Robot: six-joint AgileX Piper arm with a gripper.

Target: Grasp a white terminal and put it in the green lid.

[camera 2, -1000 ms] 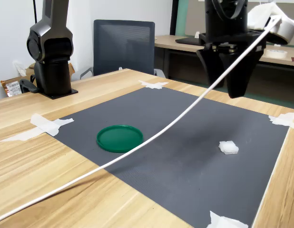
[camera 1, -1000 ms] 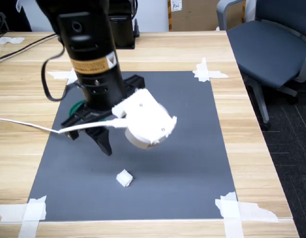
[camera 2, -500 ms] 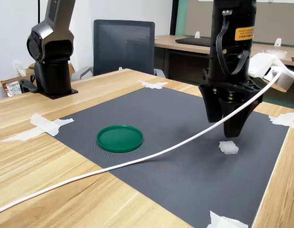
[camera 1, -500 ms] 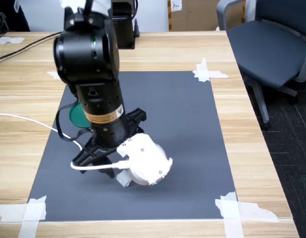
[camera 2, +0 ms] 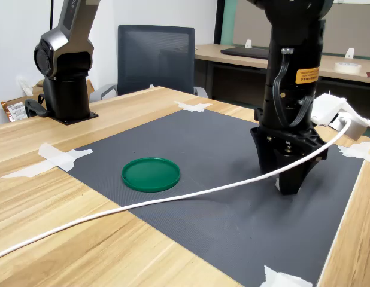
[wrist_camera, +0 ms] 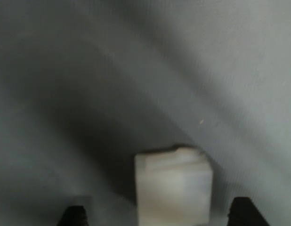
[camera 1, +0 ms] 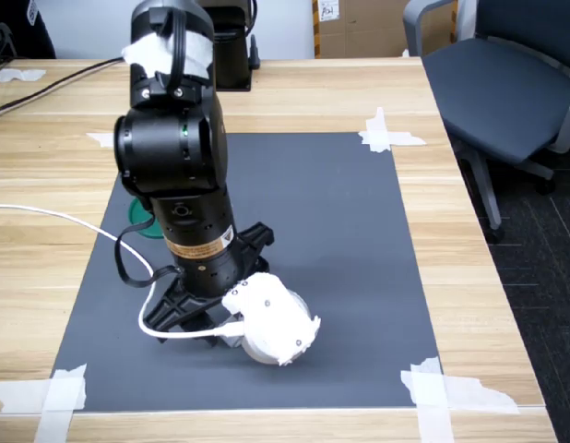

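Observation:
The white terminal is a small blocky piece lying on the dark mat, seen close up in the wrist view. My gripper is open and has come down around it, one dark fingertip on each side with a gap to the terminal. In the second exterior view the gripper stands on the mat and hides the terminal. In the first exterior view the white wrist camera housing covers it. The green lid lies flat to the second exterior view's left of the gripper; all of it shows there, clear of the arm.
A white cable trails from the wrist across the mat and over the wooden table. White tape holds the mat's corners. The arm's black base stands at the back, an office chair beside the table.
The arm has dropped from above the mat onto the terminal, which lay in plain sight one second ago. The open fingers now straddle it. The lid has not moved.

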